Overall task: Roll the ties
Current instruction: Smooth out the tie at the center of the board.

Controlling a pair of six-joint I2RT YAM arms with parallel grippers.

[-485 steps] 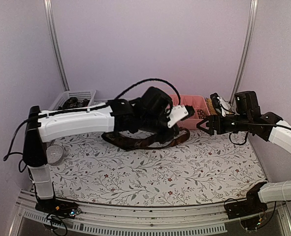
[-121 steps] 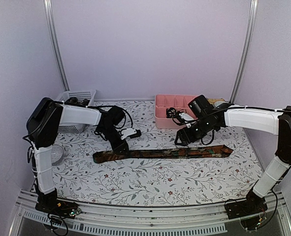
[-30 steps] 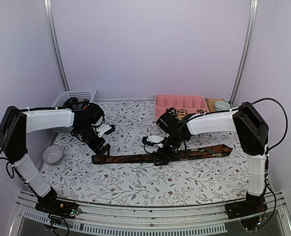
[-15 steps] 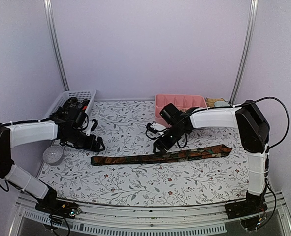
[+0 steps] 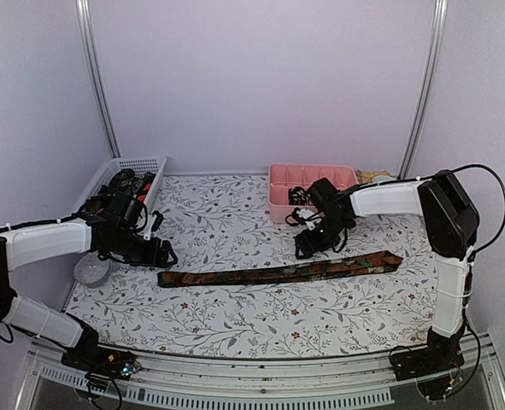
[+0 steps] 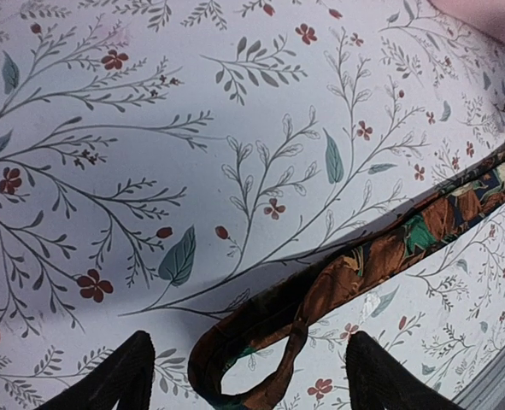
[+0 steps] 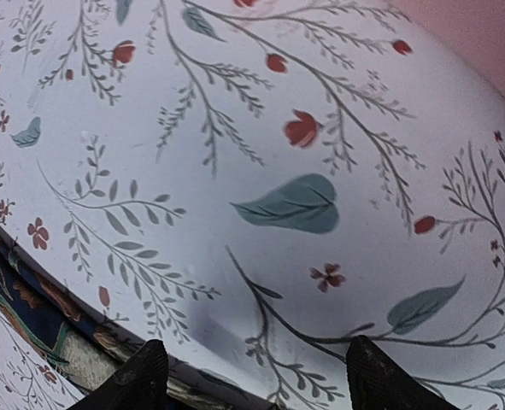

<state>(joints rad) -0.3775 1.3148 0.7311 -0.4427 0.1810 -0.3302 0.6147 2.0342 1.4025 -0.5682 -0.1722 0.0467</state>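
Tie (image 5: 278,272): flat at full length across the floral cloth (image 5: 235,316), not yet rolled; its lie unchanged over the last second; right gripper (image 5: 306,250): has moved off the tie's middle toward the pink tray (image 5: 279,201); jaws apart, empty; left gripper (image 6: 248,389): drawn back to the narrow end, jaws wide but narrowing, straddling it, not clamped; rolling likely starts here

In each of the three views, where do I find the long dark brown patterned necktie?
Top external: the long dark brown patterned necktie lies flat, running left to right across the middle of the picture.
Left wrist: its looped end is at bottom centre, and it runs up to the right edge.
Right wrist: only a strip shows in the lower left corner.
Shared landmark: the white cloth printed with leaves and red flowers under it.
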